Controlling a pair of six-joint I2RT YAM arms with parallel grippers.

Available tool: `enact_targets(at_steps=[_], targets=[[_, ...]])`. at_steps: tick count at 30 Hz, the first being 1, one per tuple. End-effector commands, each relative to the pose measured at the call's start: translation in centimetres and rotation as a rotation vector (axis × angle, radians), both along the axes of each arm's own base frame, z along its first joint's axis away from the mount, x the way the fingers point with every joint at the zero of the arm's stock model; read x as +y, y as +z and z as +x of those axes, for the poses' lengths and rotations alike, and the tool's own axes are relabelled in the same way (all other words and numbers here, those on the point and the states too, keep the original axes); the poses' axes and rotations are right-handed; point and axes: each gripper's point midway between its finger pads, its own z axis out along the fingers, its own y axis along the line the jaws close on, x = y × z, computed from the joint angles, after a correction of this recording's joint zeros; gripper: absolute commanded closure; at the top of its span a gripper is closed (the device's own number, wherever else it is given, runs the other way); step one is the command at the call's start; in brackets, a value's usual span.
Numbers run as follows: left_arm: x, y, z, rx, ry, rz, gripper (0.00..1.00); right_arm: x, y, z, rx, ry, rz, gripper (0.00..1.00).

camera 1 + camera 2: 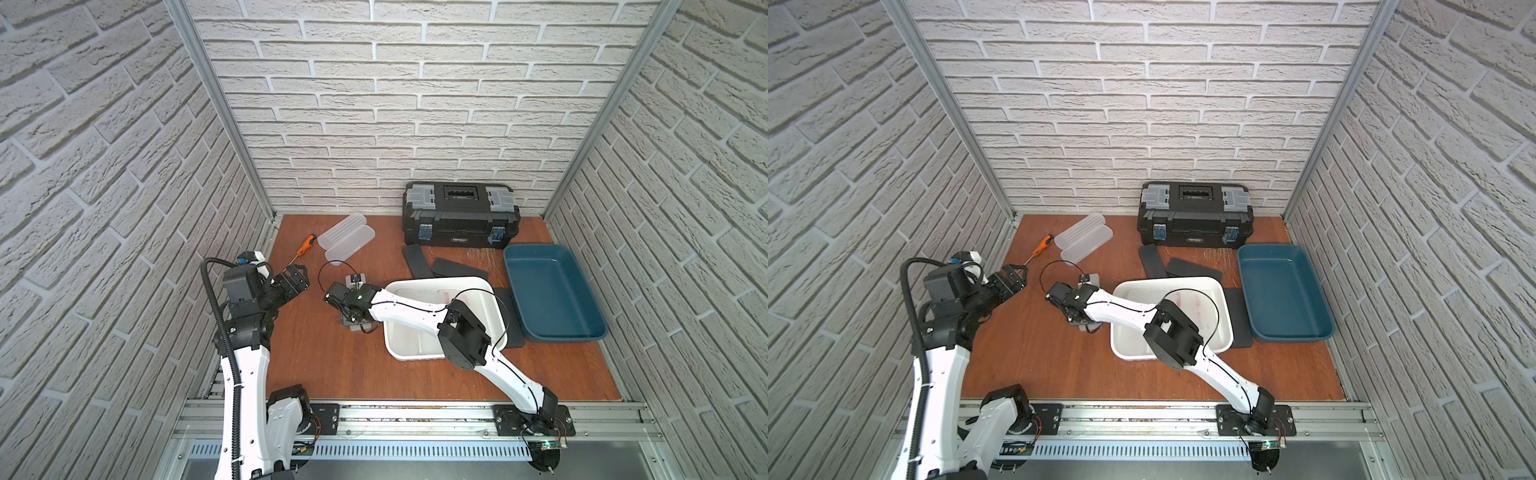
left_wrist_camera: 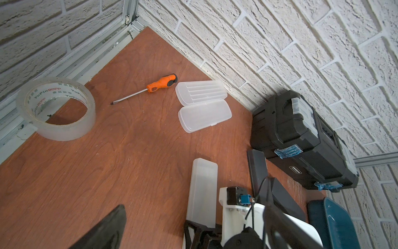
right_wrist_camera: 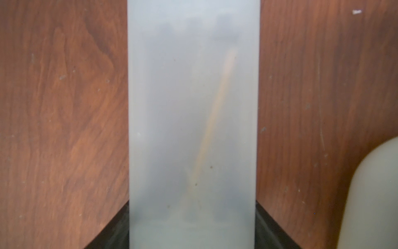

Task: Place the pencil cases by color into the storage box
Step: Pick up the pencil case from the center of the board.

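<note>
Frosted white pencil case point(image 3: 193, 107) lies flat, an orange streak showing through.

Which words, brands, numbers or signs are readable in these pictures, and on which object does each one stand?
"YuPinBOPP": printed several times around the inside of the tape roll, as the left wrist view shows.
Chinese characters beside that name on the same roll: too small to read.
Small badge on the front of the toolbox: too small and blurred to read in every view.
No other text is legible.

Red "YuPin BOPP" lettering, repeated around the inside of the clear tape roll point(image 2: 64, 132).
</note>
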Motion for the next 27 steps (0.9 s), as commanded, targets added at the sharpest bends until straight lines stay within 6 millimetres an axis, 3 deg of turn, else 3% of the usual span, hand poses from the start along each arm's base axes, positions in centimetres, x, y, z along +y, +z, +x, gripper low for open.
enact_targets(at_steps=[1, 10, 20, 27], targets=[[0.0, 1.3, 0.1, -0.052, -0.009, 0.02, 0.02, 1.1, 3.3, -0.7, -0.044, 0.043, 0.035, 0.34], [0.5, 2.4, -0.2, -0.063, 0.013, 0.047, 0.02, 2.0, 6.5, -1.2, -0.082, 0.059, 0.1, 0.35], [0.5, 3.5, 0.1, -0.076, 0.008, 0.054, 0.02, 1.6, 10.0, -0.8, -0.146, 0.058, 0.144, 0.35], [-0.8, 4.9, 1.5, -0.078, -0.071, 0.042, 0.02, -0.2, 14.0, -0.3, -0.223, 0.039, 0.152, 0.35]])
